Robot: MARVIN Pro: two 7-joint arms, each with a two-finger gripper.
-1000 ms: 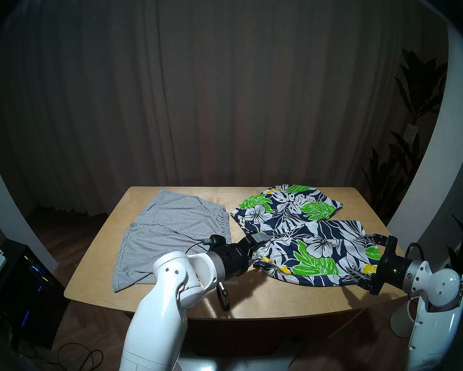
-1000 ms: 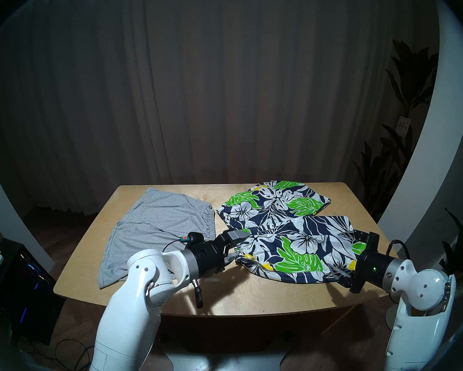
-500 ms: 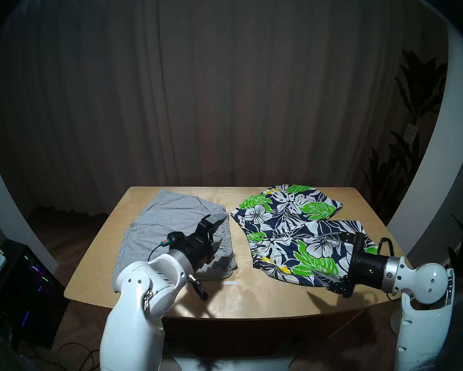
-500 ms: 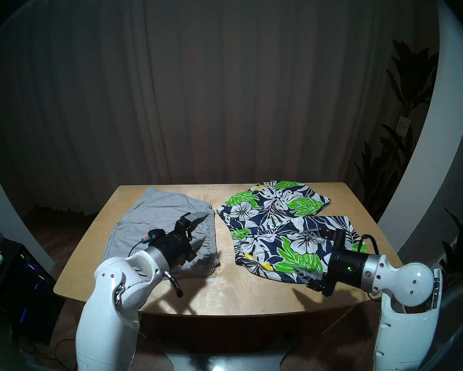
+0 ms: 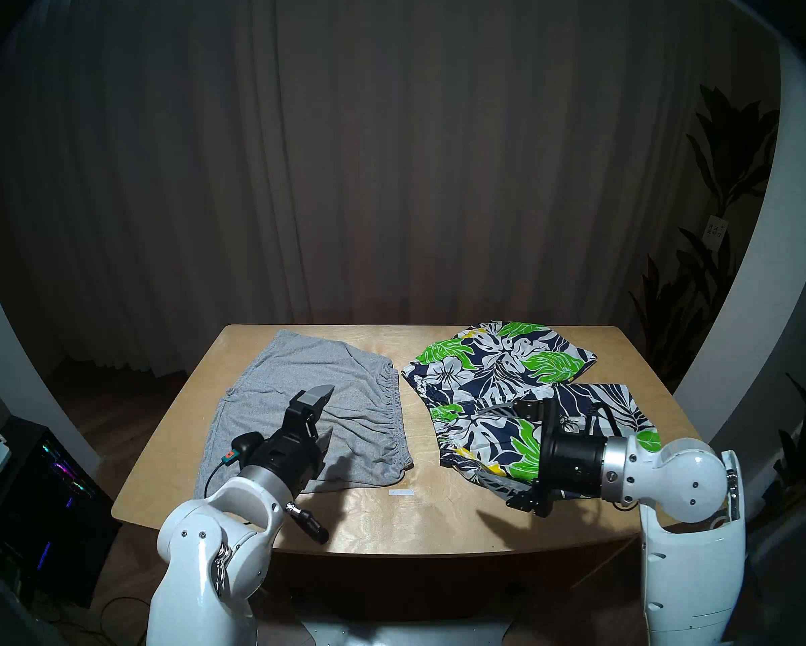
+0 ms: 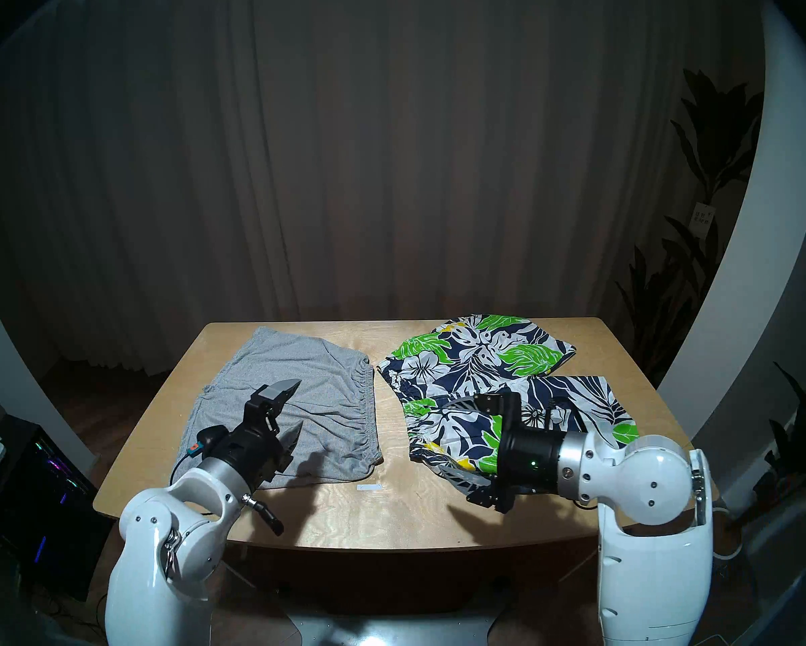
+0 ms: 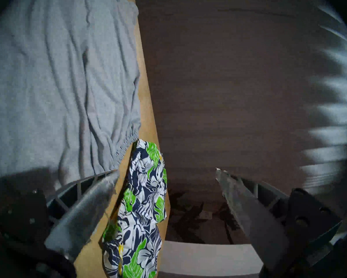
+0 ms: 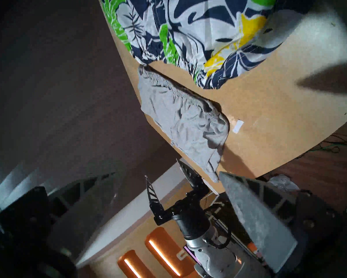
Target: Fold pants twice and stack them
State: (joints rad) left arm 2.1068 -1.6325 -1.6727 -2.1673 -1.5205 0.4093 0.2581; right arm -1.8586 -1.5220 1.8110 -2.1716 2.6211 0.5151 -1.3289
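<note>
lying flat on the desk (image 5: 438, 514): grey shorts (image 5: 308, 398) on its left half, floral shorts (image 5: 494, 379) on its right half, just apart. left end effector (image 5: 323, 412) above the grey pair, released, empty. right end effector (image 5: 499, 444) above the floral pair, released, empty.

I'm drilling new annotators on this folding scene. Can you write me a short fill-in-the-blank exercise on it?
1. The grey shorts lie on the table's ____ half.
2. The floral shorts lie to the ____ of the grey pair.
3. The left gripper hangs over the ____ shorts, jaws open and empty.

Missing words: left; right; grey
</note>
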